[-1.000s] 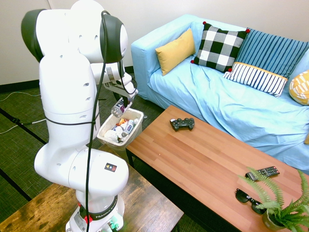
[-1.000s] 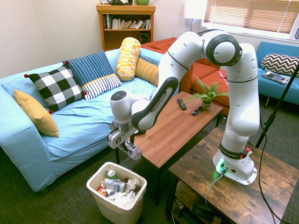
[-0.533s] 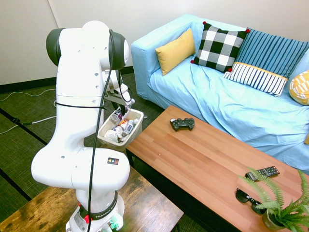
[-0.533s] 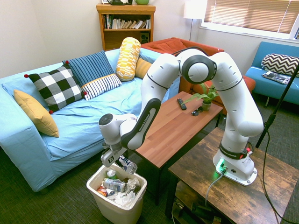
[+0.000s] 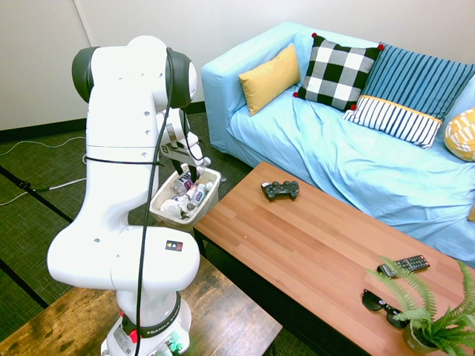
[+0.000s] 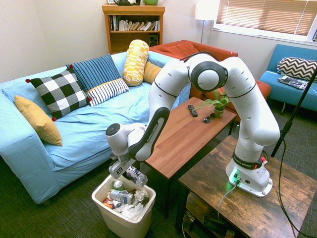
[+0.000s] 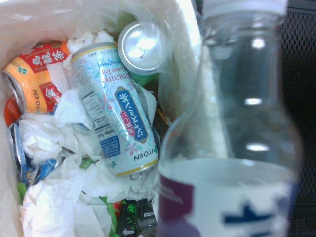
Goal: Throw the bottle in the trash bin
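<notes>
While the hand [image 6: 130, 173] hangs just over the open mouth of the trash bin [image 6: 119, 225], its fingers are clamped on the bottle [image 6: 135, 175], which lies tilted with its base end pointing down toward the litter. Seen from the wrist, the bottle [image 7: 232, 133] fills much of the picture: clear plastic, a white cap, and a white label with a purple mark. Below it in the bin lie a pale blue tea can [image 7: 114, 121] on its side, a green can [image 7: 141, 52] showing its silver top, an orange can [image 7: 34, 81] and crumpled white tissue [image 7: 54, 163]. The bin is off-white, stands on the dark floor, and sits just off the near end of the long wooden worktop [image 5: 326, 252].

On that worktop a black game controller [image 5: 280, 190] rests near the bin-side end, toward the sofa-side edge. At the far end lie a remote [image 5: 403, 264], dark sunglasses [image 5: 384, 305] and a potted fern [image 5: 430, 315], the fern at the corner. Beyond the worktop stands a light blue sofa [image 5: 356, 163] with a mustard cushion [image 5: 270, 78], a black-and-white check cushion [image 5: 338, 73] and striped cushions [image 5: 415, 93]. Behind the sofa's far end, a wooden bookshelf [image 6: 132, 27] stands against the wall.
</notes>
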You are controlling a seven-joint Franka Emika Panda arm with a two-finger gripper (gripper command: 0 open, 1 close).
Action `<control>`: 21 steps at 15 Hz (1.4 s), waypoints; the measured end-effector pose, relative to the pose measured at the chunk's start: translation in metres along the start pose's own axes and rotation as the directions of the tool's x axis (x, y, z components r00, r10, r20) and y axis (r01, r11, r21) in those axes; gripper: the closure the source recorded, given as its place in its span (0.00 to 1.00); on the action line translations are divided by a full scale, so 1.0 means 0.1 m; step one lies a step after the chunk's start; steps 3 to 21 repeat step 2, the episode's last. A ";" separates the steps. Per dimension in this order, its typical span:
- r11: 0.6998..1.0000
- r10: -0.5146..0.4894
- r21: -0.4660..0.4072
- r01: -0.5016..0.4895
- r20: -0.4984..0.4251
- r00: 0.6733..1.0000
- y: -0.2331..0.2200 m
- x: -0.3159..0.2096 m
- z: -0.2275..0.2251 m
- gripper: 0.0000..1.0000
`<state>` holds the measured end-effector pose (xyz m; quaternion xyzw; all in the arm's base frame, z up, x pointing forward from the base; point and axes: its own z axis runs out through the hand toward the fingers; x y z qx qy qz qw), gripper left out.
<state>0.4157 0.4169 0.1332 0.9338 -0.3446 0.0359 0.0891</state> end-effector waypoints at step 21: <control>1.000 0.001 0.002 -0.001 0.001 1.000 0.00 0.00 -0.01 0.00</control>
